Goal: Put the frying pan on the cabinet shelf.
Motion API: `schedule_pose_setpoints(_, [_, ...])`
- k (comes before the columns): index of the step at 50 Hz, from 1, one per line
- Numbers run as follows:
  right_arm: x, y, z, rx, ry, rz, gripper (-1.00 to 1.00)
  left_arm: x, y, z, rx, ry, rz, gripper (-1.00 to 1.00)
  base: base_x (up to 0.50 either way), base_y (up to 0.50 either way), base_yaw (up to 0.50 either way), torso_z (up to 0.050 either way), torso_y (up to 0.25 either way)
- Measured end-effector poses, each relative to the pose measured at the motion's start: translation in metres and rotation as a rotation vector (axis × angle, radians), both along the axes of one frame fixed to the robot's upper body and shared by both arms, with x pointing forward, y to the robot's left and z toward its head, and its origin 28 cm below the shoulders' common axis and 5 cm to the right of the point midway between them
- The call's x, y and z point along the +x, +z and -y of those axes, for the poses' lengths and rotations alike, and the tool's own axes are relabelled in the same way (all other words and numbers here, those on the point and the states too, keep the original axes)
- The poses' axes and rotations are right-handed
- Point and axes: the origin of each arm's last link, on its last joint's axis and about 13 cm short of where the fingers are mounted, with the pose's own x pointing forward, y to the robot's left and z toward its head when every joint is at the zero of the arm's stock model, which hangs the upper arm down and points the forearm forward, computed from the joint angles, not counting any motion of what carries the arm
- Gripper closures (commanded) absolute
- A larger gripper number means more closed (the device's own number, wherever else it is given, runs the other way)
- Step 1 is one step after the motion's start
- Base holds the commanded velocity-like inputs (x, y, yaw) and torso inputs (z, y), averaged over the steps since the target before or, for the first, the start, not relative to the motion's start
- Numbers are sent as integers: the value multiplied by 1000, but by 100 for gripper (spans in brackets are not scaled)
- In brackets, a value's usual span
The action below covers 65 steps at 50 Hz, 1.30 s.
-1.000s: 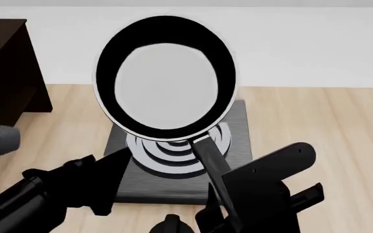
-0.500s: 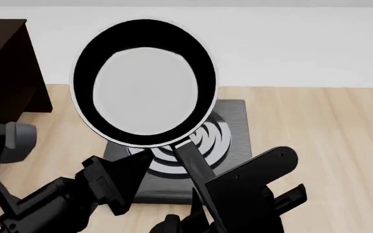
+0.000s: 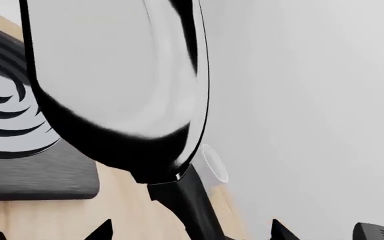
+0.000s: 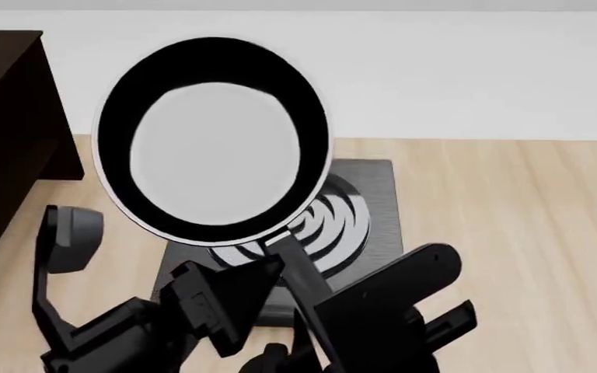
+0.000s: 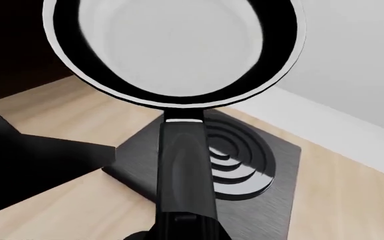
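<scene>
The right gripper is closed on the long black handle of the single round black frying pan with its pale grey base, holding it aloft above the one square black stove plate on the light wooden surface. The right arm reaches forward from below; the left gripper hovers just beside the handle, its opening indeterminable. One near-black wooden cabinet stands to the left, apart from the pan.

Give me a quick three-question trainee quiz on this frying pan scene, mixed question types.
1. True or false: the frying pan rests flat on the stove plate.
2. Which arm's pincer holds the pan's handle? A) left B) right
3. Fill in: the dark cabinet stands at the head view's ____ edge.

Key: 1 false, the pan is lifted above the plate. 2 B, the right pincer. 3 left.
</scene>
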Motion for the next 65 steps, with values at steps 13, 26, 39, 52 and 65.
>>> schedule_pose_setpoints(13, [-4,-4,-2,2,16,-2,100,5,-2,7,-8,-25,-15,-100,0,0,0,1,2])
schedule_pose_setpoints(26, [-8,-6,-4,13,30,2,100,7,-10,11,-7,-41,-42,-100,0,0,0,0,2])
schedule_pose_setpoints(39, [-12,-8,-6,23,46,3,100,9,-13,16,-9,-59,-55,-100,0,0,0,1,2])
schedule_pose_setpoints(52, [-15,-12,-7,31,56,-2,100,10,-16,19,-4,-73,-52,-100,0,0,0,0,2])
schedule_pose_setpoints(65, [-17,-14,-7,33,57,-8,100,12,-17,18,-5,-43,-52,-100,0,0,0,1,2])
